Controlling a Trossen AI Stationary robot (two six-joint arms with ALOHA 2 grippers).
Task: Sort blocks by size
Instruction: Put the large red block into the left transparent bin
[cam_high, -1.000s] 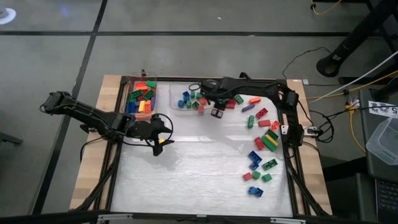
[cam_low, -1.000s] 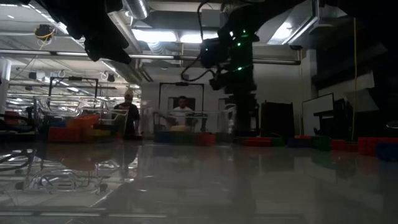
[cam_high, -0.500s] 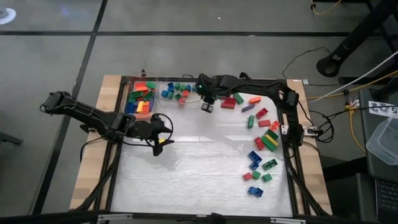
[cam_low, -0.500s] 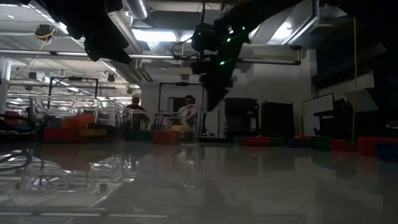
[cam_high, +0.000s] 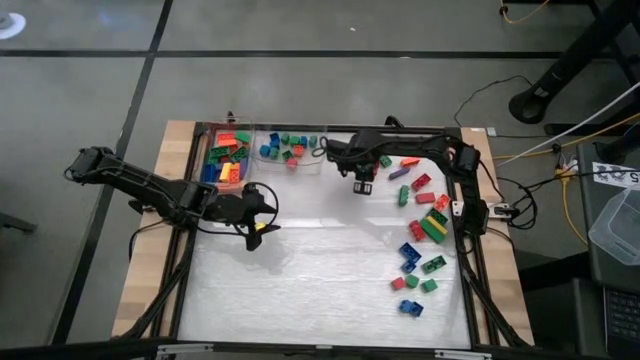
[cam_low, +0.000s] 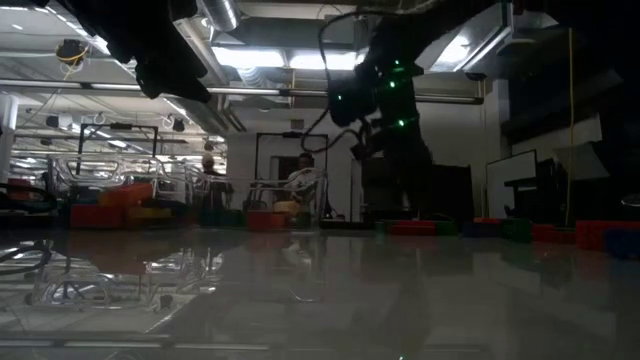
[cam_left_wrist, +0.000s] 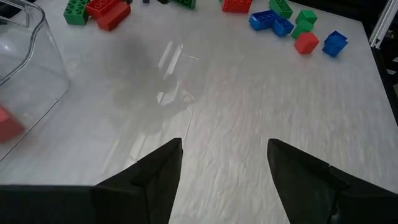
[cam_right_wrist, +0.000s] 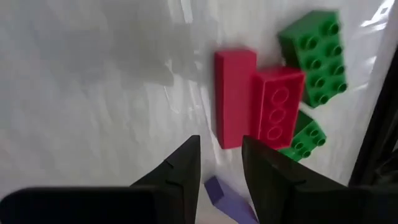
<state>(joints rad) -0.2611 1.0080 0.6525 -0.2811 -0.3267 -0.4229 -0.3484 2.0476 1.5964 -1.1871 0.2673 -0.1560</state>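
Note:
Loose blocks (cam_high: 420, 225) in red, green and blue lie along the table's right side. A clear tray (cam_high: 228, 160) at the far left holds longer blocks. A second clear tray (cam_high: 290, 150) beside it holds short ones. My right gripper (cam_high: 361, 184) hovers just right of the second tray, over two long red bricks (cam_right_wrist: 235, 99), green bricks (cam_right_wrist: 314, 56) and a purple piece (cam_right_wrist: 224, 196). Its fingers (cam_right_wrist: 221, 155) stand a narrow gap apart and hold nothing. My left gripper (cam_high: 262, 228) is open and empty (cam_left_wrist: 224, 155) above bare table at the left.
The black frame rail (cam_high: 470, 200) runs along the table's right edge, close to the loose blocks. The corner of a clear tray (cam_left_wrist: 25, 56) shows in the left wrist view. The white table middle (cam_high: 320, 260) has free room. People stand in the room beyond the table (cam_low: 300, 180).
My right gripper went toward the table's left edge against the clear tray of short blocks. The tray slid left and toward the far edge, up beside the other tray. The gripper then drew back toward the right, over the red bricks.

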